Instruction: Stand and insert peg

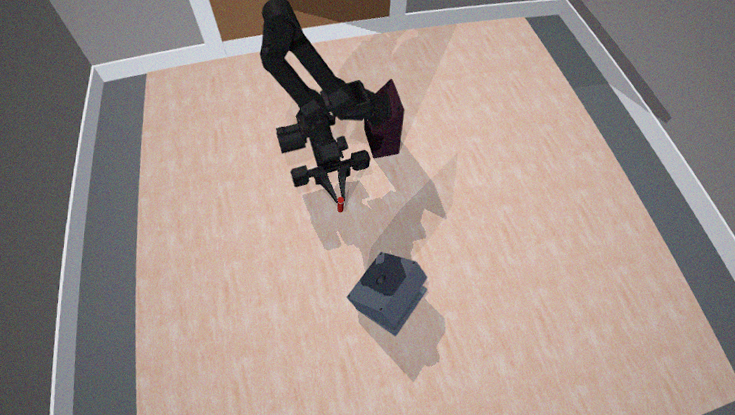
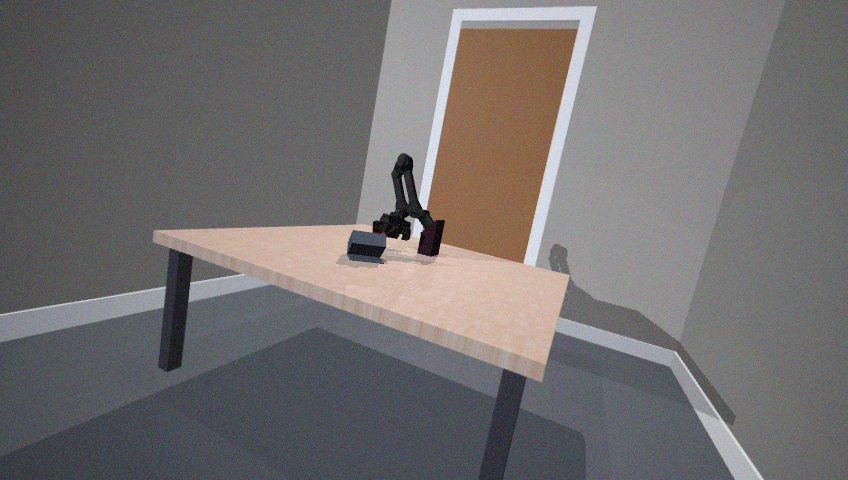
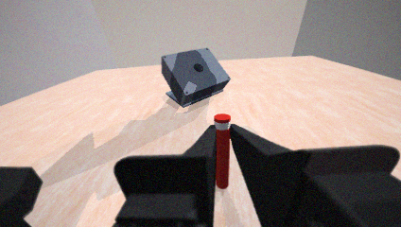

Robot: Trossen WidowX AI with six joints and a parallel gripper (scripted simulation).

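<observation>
A red peg (image 1: 340,205) (image 3: 222,158) is held between the fingertips of my gripper (image 1: 340,201) (image 3: 221,129), which is shut on it just below the white band. The banded end points up and the plain end points down in the wrist view. Whether the plain end touches the table cannot be told. The blue-grey sloped panel (image 1: 396,303) (image 2: 367,243) (image 3: 213,78) stands apart, beyond the peg, with its one round hole (image 1: 380,279) (image 3: 199,67) showing in its face. A shadow lies over part of that face.
A dark maroon block (image 1: 389,132) (image 2: 430,239) stands beside the arm's base. The wooden table (image 1: 535,249) (image 2: 464,297) carries the arm and the panel. Shadows of the arm fall between the peg and the panel.
</observation>
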